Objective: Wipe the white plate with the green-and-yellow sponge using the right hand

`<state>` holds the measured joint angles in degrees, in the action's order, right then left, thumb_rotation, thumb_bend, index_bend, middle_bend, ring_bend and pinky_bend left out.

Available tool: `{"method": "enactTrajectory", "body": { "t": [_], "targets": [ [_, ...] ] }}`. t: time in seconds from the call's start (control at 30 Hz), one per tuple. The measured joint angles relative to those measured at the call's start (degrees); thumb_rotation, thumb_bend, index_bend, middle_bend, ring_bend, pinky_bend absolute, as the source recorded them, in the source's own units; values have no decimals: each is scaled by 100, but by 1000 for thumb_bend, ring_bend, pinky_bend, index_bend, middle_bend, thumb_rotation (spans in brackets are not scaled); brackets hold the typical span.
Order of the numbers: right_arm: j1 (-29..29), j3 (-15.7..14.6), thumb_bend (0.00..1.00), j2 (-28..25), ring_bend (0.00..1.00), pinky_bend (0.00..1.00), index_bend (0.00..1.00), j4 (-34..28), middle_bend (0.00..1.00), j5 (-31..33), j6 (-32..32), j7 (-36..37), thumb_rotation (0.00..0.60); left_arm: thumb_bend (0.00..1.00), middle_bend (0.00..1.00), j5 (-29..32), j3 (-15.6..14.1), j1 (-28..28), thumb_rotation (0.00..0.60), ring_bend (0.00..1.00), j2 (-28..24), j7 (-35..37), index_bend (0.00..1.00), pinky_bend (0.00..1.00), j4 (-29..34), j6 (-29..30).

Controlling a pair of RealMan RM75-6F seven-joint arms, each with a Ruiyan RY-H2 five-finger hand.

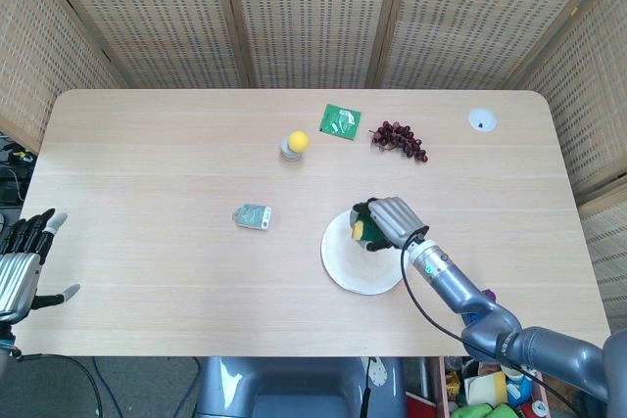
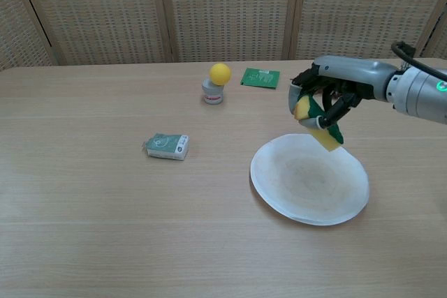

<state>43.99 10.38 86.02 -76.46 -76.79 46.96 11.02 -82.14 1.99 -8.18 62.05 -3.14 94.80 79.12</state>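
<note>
L hand (image 1: 22, 266) sits off the table's left edge, head view only; fingers apart, holding nothing, no part in the job. On the table (image 2: 84, 221), going rightward: small grey-green packet (image 2: 167, 146) by itself; then a yellow ball (image 2: 220, 73) sitting on a little white jar (image 2: 212, 91) toward the back; a green card (image 2: 260, 77) just right of that; dark grapes (image 1: 397, 138) further right in head view, mostly hidden behind the hand in chest view.

White plate (image 2: 309, 188) lies flat front-right of centre, nothing on it. Inner surface looks faintly smudged/greyish in chest view, can't tell if that's residue or shading.

R hand (image 2: 328, 94) is up above the plate's far rim, fingers curled round the green-and-yellow sponge (image 2: 317, 125), which hangs below the palm, clear of the plate w/ a gap under it. So sponge is gripped but not in contact.

Progress, as a judgement: pickup is done, grip looks firm. Whether any wiping is done can't be told from here. If strokes remain: lower sponge to the plate, rub across the centre & rim, w/o shoving the plate.
</note>
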Motion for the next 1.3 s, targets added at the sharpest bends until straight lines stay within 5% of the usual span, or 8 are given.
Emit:
{"method": "enactTrajectory", "body": {
  "t": [0.17, 0.33, 0.47, 0.53, 0.93, 1.3],
  "targets": [
    [-11, -9, 352, 171, 372, 515, 496, 610, 470, 263, 74, -573, 600, 0, 0, -10, -4, 4, 600, 0, 1, -5, 0, 0, 3, 9],
    [-37, -30, 351, 490, 352, 387, 463, 1231, 416, 608, 56, -1061, 600, 0, 0, -1, 1, 5, 600, 0, 0, -13, 0, 0, 10, 11],
    [-31, -44, 291, 663, 43, 192, 50, 1489, 39, 871, -50, -1491, 600, 0, 0, 10, 3, 4, 600, 0, 2, -15, 0, 0, 6, 2],
    [-15, -31, 276, 674, 0, 154, 0, 1485, 0, 1039, -139, -1680, 600, 0, 0, 7, 2, 5, 600, 0, -2, -5, 0, 0, 8, 4],
    [-168, 154, 270, 30, 0, 88, 0, -94, 0, 1632, 395, -2693, 600, 0, 0, -123, -37, 48, 600, 0, -86, 163, 0, 0, 43, 86],
    [-1187, -184, 16, -1144, 0, 13, 0, -1506, 0, 303, 2077, -2194, 600, 0, 0, -313, -76, 136, 600, 0, -97, 274, 0, 0, -16, 309]
  ]
}}
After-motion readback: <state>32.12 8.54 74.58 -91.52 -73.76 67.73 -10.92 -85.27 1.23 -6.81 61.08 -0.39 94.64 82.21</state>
